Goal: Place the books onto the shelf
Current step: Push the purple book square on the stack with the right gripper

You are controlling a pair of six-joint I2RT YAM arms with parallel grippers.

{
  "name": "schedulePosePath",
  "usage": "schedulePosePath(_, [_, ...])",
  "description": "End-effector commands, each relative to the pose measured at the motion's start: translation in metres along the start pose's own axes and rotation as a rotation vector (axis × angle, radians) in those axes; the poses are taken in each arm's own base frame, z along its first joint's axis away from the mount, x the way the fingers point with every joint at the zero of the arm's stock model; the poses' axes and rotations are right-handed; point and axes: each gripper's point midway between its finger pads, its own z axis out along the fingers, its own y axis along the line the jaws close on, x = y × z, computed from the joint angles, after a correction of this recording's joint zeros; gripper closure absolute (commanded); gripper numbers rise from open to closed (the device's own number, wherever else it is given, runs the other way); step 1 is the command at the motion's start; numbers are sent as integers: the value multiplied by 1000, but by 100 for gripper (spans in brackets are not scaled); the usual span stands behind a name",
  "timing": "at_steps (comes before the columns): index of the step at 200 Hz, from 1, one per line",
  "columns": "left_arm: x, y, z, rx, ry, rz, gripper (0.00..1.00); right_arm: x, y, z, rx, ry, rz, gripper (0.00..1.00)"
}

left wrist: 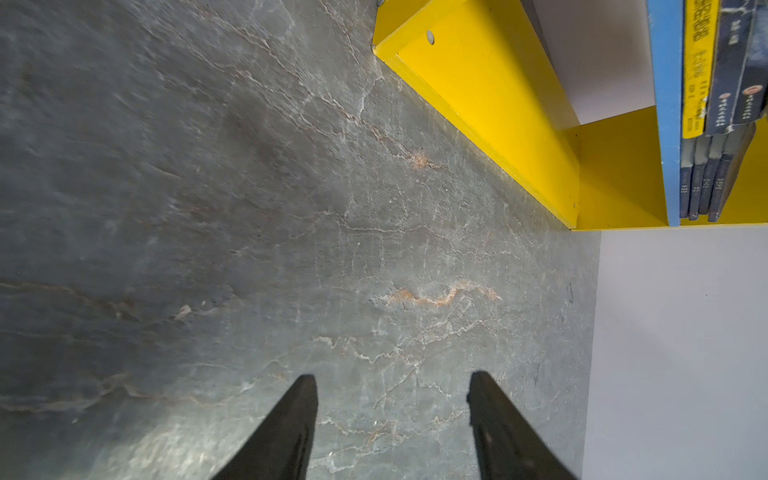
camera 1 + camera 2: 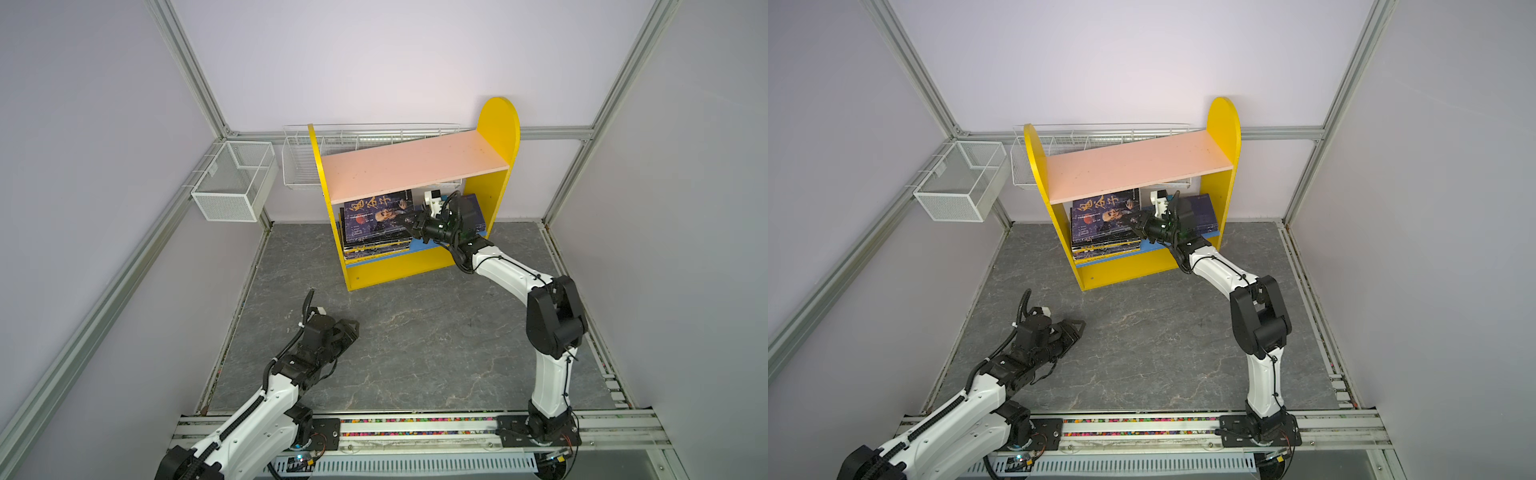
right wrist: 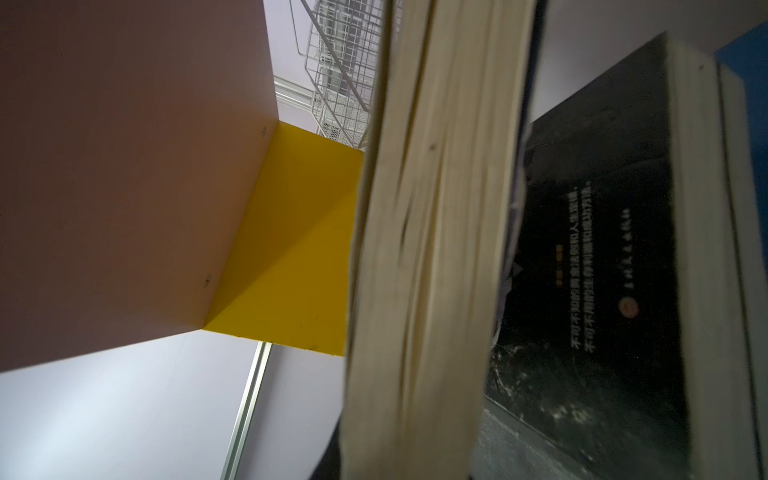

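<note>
The shelf stands at the back, with yellow sides, a pink upper board and a blue lower board. A stack of books lies on the left of the lower board. My right gripper reaches under the pink board and is shut on the right edge of the navy top book. That book's page edges fill the right wrist view, with a black book beside them. My left gripper hovers open and empty over the grey floor.
Another dark book lies on the right of the lower board behind my right wrist. A white mesh basket hangs on the left wall. A long wire basket sits behind the shelf. The grey marbled floor lies between the arms.
</note>
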Motion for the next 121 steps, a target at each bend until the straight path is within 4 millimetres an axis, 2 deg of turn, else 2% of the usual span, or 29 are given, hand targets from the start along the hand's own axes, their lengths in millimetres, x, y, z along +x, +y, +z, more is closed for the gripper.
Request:
schedulePosePath(1, [-1,6,0,-16,-12,-3,41,1,21,8,-39,12,-47,92])
schedulePosePath(20, [-1,6,-1,-16,-16,-4,41,2,10,11,0,8,-36,92])
schedulePosePath(40, [-1,7,-2,-14,-21,-5,41,3,4,13,48,14,-31,87])
schedulePosePath(52, [-1,7,-3,-14,-22,-6,41,5,4,14,78,27,-21,77])
schedulePosePath(71, [-2,7,-3,-13,-25,-7,41,7,6,12,124,39,1,53])
schedulePosePath(83, [-2,7,-3,-11,-26,-7,41,8,7,9,160,43,27,42])
schedulePosePath(121, [-2,7,-4,-9,-27,-10,41,15,7,7,222,98,142,29])
